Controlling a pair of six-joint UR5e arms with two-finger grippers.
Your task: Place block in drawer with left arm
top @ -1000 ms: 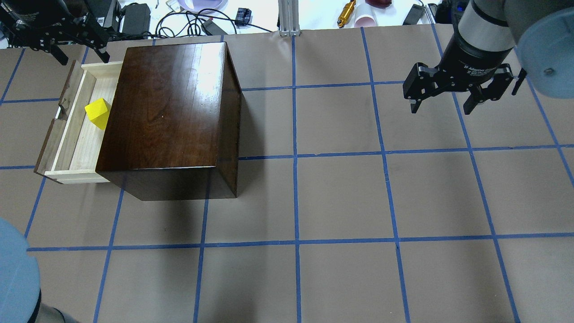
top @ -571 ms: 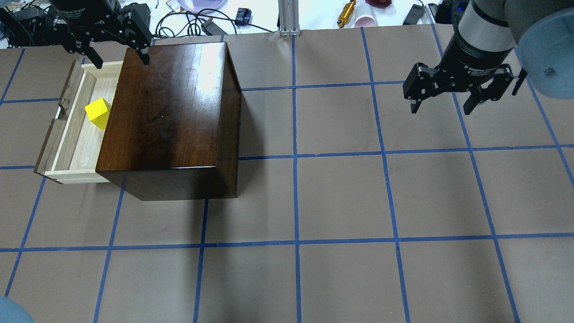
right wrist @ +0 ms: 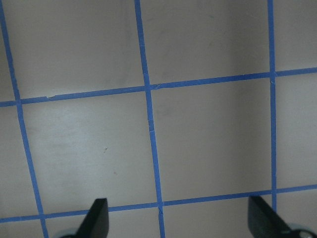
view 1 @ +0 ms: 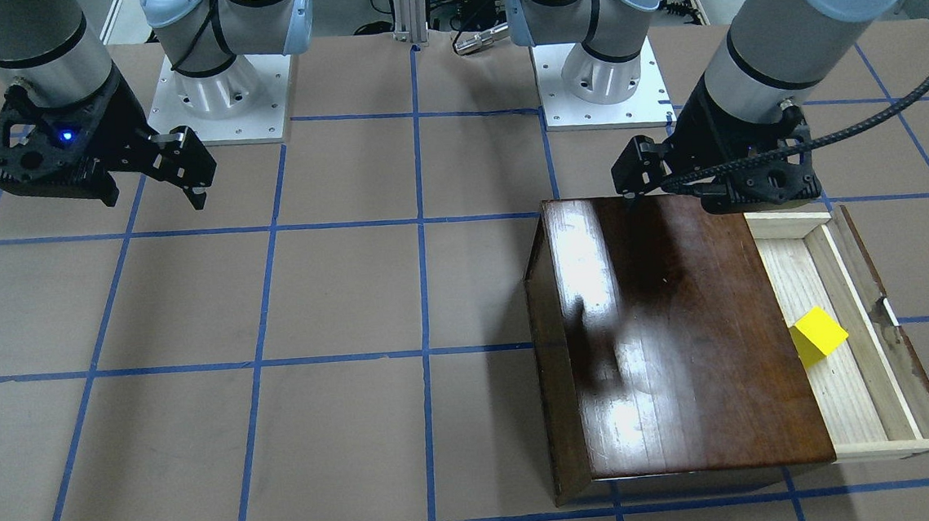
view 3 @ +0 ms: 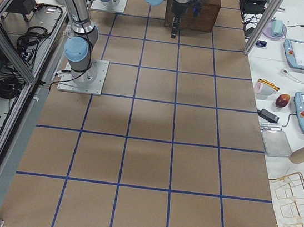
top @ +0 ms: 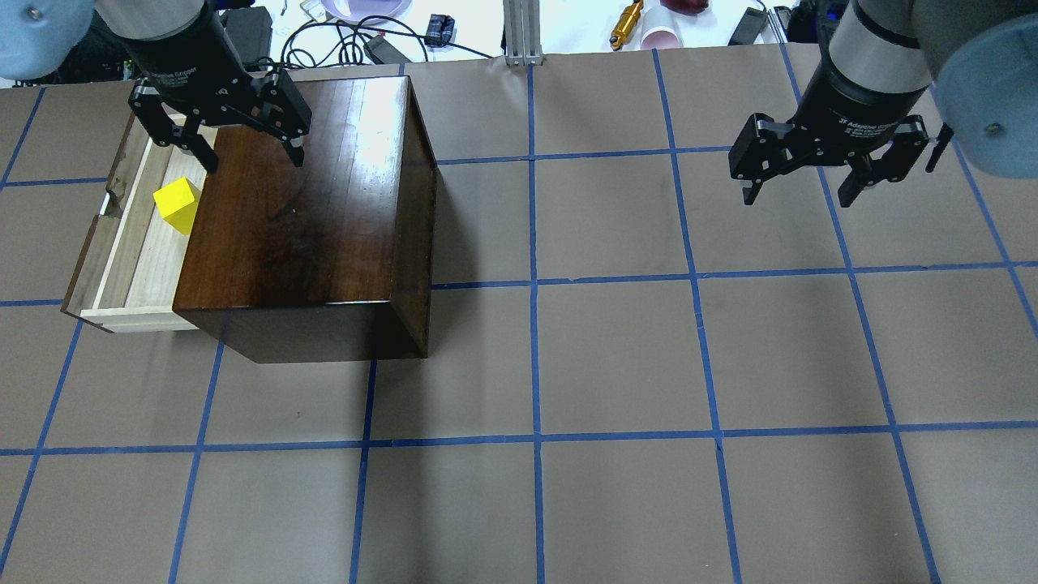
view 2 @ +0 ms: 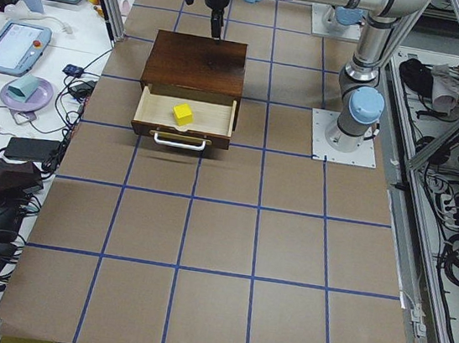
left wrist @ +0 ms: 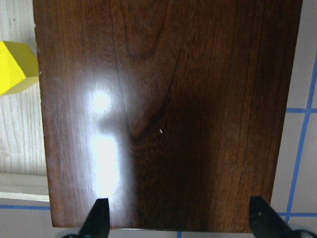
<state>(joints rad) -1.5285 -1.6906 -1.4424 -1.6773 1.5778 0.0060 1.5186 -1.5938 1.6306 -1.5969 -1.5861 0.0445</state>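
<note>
The yellow block (top: 178, 204) lies in the open drawer (top: 150, 268), which is pulled out of the left side of the dark wooden box (top: 308, 203). The block touches no gripper. It also shows in the front view (view 1: 818, 335) and at the left edge of the left wrist view (left wrist: 15, 69). My left gripper (top: 253, 162) is open and empty. It hovers over the box's far left top edge, beside the drawer's far end. My right gripper (top: 799, 199) is open and empty above bare table at the far right.
Cables, a gold cylinder (top: 627, 24) and a cup lie beyond the table's far edge, next to an aluminium post (top: 523, 32). The two arm bases (view 1: 224, 89) stand on the robot's side. Brown paper with blue tape lines covers the table (top: 616, 357).
My left gripper has moved right and nearer, from beyond the drawer's far left corner to above the box's far left edge. The block, drawer and right arm have not moved.
</note>
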